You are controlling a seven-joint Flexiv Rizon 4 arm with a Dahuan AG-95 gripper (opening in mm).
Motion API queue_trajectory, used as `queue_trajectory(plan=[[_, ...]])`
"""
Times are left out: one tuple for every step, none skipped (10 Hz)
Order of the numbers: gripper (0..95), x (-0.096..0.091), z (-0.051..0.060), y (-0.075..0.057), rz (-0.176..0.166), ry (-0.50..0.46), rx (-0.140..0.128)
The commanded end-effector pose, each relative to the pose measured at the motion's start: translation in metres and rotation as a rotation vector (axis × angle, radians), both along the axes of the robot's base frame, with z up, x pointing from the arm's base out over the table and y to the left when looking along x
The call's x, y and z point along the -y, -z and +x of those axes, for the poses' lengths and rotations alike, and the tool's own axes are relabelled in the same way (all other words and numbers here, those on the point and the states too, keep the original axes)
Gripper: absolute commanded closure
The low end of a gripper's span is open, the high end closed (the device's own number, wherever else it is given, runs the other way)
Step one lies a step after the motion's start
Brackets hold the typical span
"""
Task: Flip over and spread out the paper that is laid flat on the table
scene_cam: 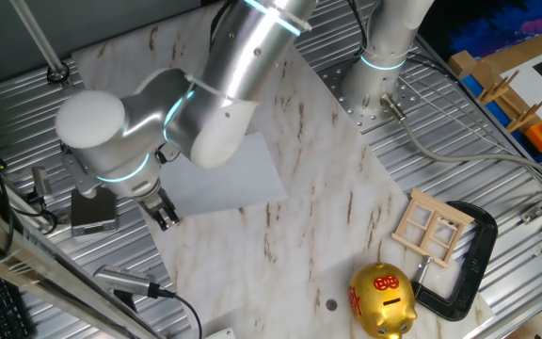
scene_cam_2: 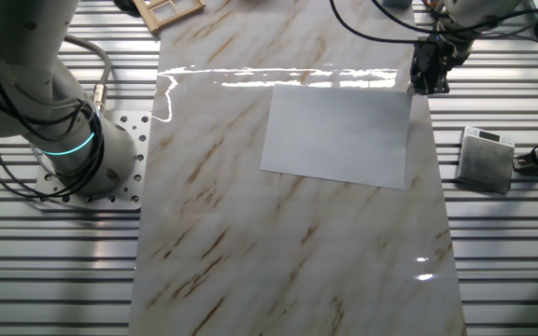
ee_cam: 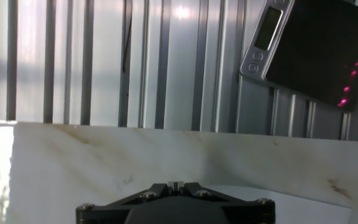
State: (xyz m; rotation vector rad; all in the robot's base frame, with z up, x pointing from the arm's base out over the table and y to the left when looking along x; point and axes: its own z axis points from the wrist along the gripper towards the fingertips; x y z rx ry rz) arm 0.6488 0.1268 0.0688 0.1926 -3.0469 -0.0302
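Note:
The white paper (scene_cam: 224, 174) lies flat on the marble table (scene_cam: 318, 217), near the table's edge. My gripper (scene_cam: 167, 218) points down at the paper's corner by that edge. In the other fixed view the gripper (scene_cam_2: 426, 82) stands at the far right corner of the paper (scene_cam_2: 339, 135), above the table (scene_cam_2: 278, 243). In the hand view the gripper (ee_cam: 175, 184) has its fingers pressed together, with nothing visible between them. The paper (ee_cam: 291, 202) shows at the lower right, on the table (ee_cam: 104, 155).
A small grey scale box (scene_cam: 92, 212) (scene_cam_2: 487, 157) (ee_cam: 316, 46) sits on the ribbed metal just past the table edge, close to the gripper. A gold piggy bank (scene_cam: 381, 299), a wooden frame (scene_cam: 431, 226) and a black clamp (scene_cam: 469, 259) stand at the other end.

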Motion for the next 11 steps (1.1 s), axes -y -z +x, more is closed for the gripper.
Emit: queue_trajectory(plan=[[95.0,0.003,-0.006,-0.008,0.008,-0.022,-0.001],[95.0,0.007,-0.010,-0.013,0.012,-0.037,-0.002],[95.0,0.009,-0.014,-0.016,0.013,-0.046,-0.008],[95.0,0.012,-0.017,-0.019,0.014,-0.055,-0.011],[95.0,0.014,-0.020,-0.023,0.016,-0.062,-0.015],[95.0,0.015,-0.023,-0.028,0.018,-0.066,-0.020],[95.0,0.017,-0.026,-0.032,0.020,-0.073,-0.023],[95.0,0.019,-0.027,-0.036,0.021,-0.077,-0.026],[95.0,0.022,-0.029,-0.043,0.023,-0.088,-0.029],[95.0,0.025,-0.030,-0.051,0.025,-0.095,-0.036],[95.0,0.027,-0.030,-0.055,0.027,-0.098,-0.041]])
